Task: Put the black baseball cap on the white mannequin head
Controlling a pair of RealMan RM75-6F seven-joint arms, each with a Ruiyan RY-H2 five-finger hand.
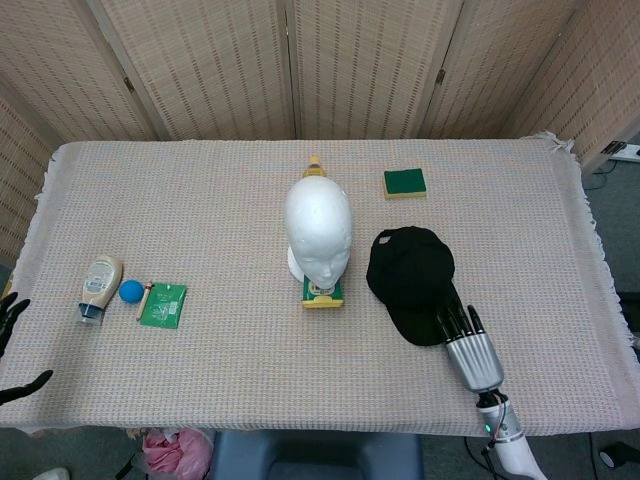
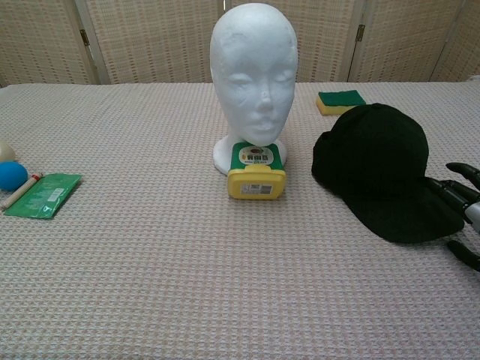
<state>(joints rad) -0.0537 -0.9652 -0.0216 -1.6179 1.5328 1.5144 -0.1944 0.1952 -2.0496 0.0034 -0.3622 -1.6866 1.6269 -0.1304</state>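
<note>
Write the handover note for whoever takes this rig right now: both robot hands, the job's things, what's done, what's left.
Right robot hand: open, fingers spread at the brim of the black baseball cap, holding nothing; contact with the brim cannot be told.
Left robot hand: at the table's near left edge, mostly out of frame, state unclear.
The cap lies flat on the table, to the right of the white mannequin head in the head view. The head stands upright and bare at the centre.
Done: approach to the cap.
Left: grasp the cap, lift it, seat it on the head.

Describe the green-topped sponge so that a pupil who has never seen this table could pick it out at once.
Start at the white mannequin head mid-table. Beyond the black cap, towards the screens, lies the sponge: a flat block, green on top, yellow beneath, lying alone.
</note>
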